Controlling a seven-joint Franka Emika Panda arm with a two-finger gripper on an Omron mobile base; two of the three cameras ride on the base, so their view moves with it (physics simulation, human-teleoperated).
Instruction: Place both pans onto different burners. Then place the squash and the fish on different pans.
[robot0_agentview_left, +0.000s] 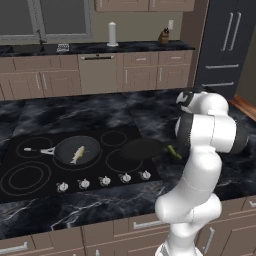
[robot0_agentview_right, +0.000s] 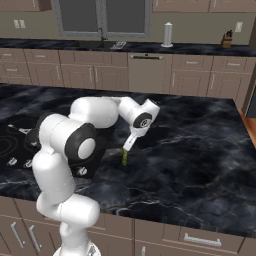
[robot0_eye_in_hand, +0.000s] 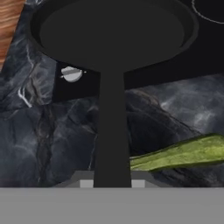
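Glossy black cooktop (robot0_agentview_left: 30, 192) marked with thin grey burner rings (robot0_agentview_left: 24, 177) and small silver knobs (robot0_agentview_left: 104, 180); two dark grey-black pans (robot0_agentview_left: 77, 150), near-black second pan (robot0_eye_in_hand: 109, 30) with matching handle; pale tan-silver fish (robot0_agentview_left: 77, 154); green squash (robot0_eye_in_hand: 188, 153) tinged yellow; black counter (robot0_agentview_right: 190, 145) veined with white marbling; taupe-brown cabinets (robot0_agentview_left: 145, 75); white arm (robot0_agentview_left: 200, 175) with dark joints; reddish wood floor (robot0_eye_in_hand: 8, 26).
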